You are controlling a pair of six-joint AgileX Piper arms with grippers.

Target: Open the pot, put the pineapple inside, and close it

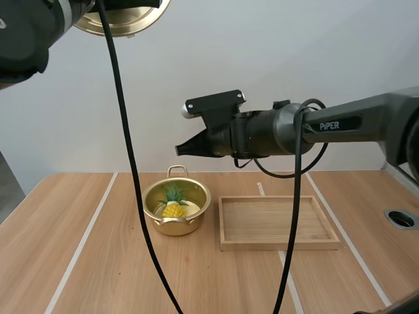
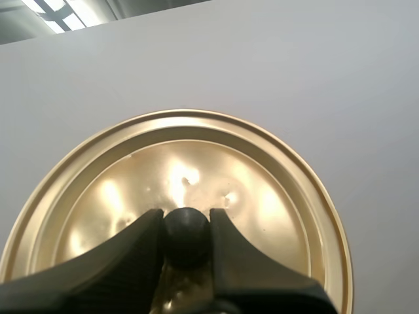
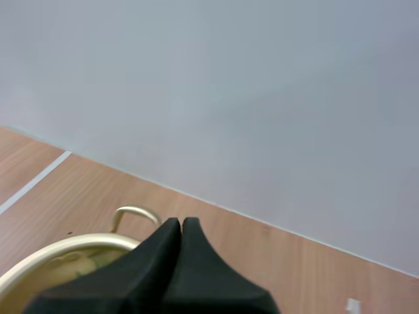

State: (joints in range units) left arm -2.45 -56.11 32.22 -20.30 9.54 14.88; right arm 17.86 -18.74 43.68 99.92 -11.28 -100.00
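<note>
A gold pot (image 1: 196, 212) stands open on the wooden table, left of centre, with a yellow pineapple (image 1: 173, 208) with green leaves lying inside it. Its gold lid (image 1: 124, 19) is held high at the upper left. In the left wrist view my left gripper (image 2: 186, 229) is shut on the lid's black knob (image 2: 186, 234), the lid (image 2: 262, 196) spreading behind it. My right gripper (image 1: 178, 150) hangs well above the pot, shut with nothing in it. In the right wrist view its tips (image 3: 181, 226) lie together over the pot's rim (image 3: 59, 247) and handle (image 3: 134, 214).
A shallow wooden tray (image 1: 278, 222) lies just right of the pot, with nothing on it. White lines run across the table. A round hole (image 1: 400, 218) sits in the table at the far right.
</note>
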